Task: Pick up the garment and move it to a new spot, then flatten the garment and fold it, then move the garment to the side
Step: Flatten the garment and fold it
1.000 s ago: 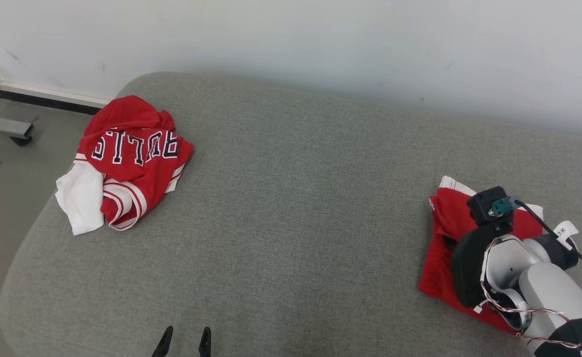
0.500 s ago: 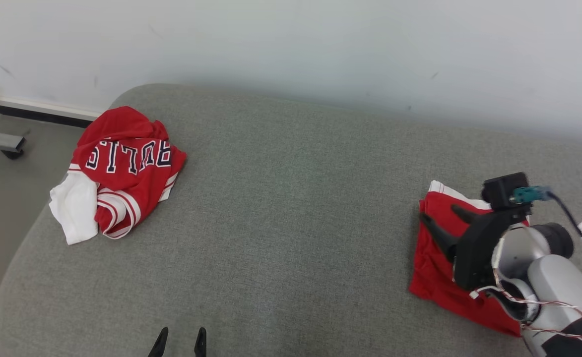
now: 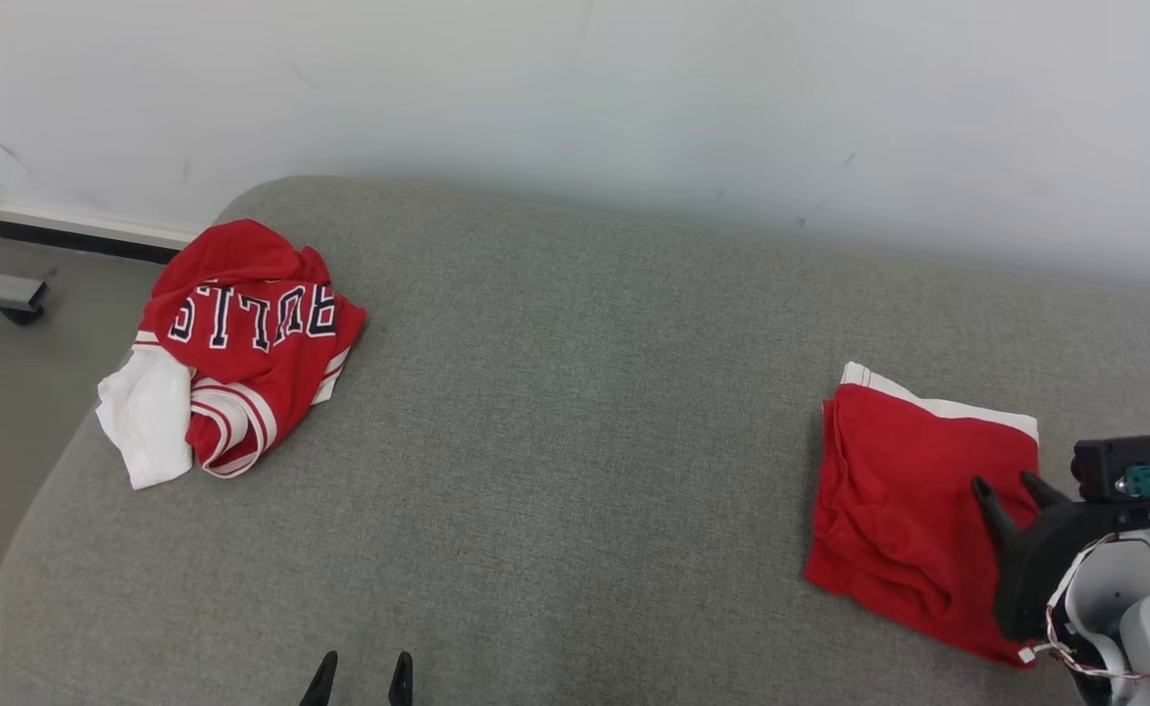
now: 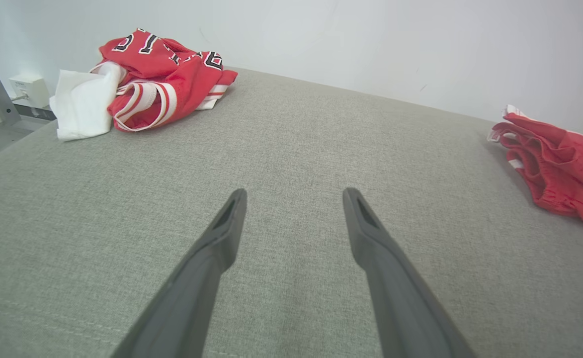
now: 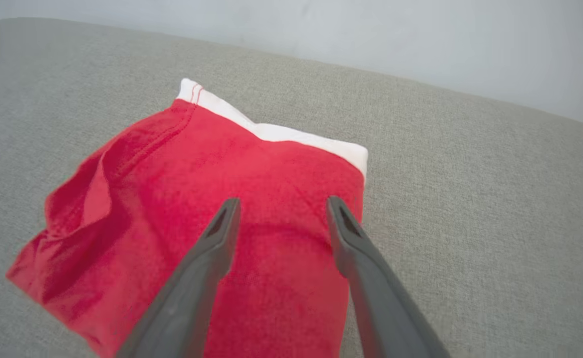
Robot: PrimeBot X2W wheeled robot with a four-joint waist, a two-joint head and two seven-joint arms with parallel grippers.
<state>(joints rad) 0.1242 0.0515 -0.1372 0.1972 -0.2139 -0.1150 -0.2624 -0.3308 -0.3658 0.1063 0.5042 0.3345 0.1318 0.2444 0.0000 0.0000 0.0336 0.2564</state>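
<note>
The folded red garment (image 3: 913, 505) lies flat on the right side of the grey cushion (image 3: 584, 441). The right gripper (image 3: 1004, 480) hangs over its right edge, fingers spread and empty. The left gripper (image 3: 366, 662), also spread, sits at the near edge, well apart from the crumpled jersey (image 3: 241, 333) at far left.

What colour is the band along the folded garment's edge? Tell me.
White band on the red folded garment; clearest in right wrist view.

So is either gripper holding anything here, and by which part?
Nothing is held. The right gripper stands open over the folded red garment, no cloth between its fingers; the left gripper is open above the grey cushion.
</note>
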